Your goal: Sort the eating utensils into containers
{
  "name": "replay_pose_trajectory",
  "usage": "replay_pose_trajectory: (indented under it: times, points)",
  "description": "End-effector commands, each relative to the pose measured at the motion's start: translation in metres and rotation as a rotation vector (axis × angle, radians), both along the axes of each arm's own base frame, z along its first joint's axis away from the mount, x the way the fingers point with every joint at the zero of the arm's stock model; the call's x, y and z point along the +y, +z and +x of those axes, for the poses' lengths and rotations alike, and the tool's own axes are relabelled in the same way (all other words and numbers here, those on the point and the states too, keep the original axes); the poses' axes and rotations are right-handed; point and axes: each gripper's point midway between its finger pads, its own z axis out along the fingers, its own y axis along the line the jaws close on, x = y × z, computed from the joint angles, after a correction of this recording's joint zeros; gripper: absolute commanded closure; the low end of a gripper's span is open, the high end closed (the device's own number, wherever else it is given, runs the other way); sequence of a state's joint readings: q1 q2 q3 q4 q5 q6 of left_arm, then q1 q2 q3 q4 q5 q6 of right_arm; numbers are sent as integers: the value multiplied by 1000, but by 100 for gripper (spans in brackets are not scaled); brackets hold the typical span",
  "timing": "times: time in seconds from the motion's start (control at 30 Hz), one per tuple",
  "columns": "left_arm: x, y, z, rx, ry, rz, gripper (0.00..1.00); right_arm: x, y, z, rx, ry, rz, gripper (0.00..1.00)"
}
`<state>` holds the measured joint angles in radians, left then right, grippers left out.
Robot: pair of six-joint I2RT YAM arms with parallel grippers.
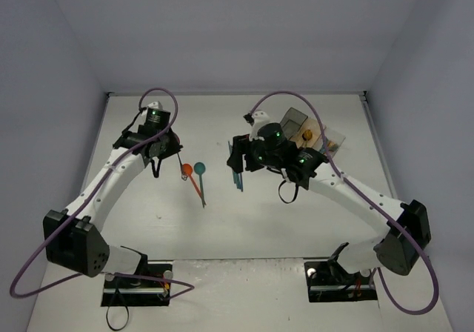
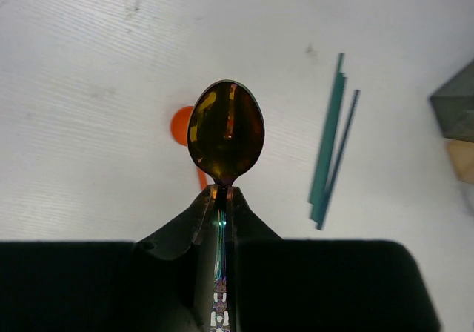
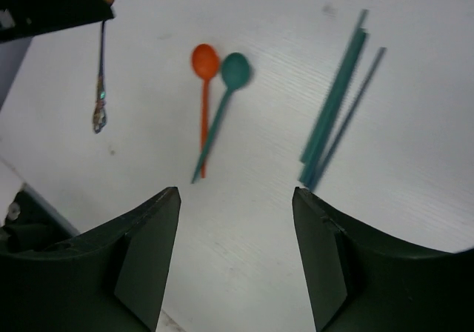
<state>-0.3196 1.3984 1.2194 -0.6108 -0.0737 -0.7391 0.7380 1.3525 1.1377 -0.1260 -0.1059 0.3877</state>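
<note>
Metal spoon (image 2: pixel 225 132) pinched by left claw (image 2: pixel 222 193), clearest from left wrist; right claw (image 3: pixel 234 198) spread

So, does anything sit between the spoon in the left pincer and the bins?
Yes. In the top view the right arm's wrist and its open right pincer hang between the spoon, clamped in the left pincer, and the bins at the far right. A straight carry would probably meet them.
</note>
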Motion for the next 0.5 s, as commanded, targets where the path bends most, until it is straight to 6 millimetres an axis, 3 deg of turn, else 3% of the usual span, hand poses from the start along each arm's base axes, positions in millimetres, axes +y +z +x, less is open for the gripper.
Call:
replay_pose_trajectory:
  times: [0.0, 0.23, 0.47]
  points:
    - [-16, 46, -12, -64, 13, -144, 100, 66, 58, -8, -108, 147, 210, 39]
    - [-34, 80, -21, -133, 2, -249, 100, 121, 59, -24, -66, 260, 305, 39]
    - [-39, 87, -25, -162, 9, -276, 100, 150, 53, -29, -32, 301, 342, 42]
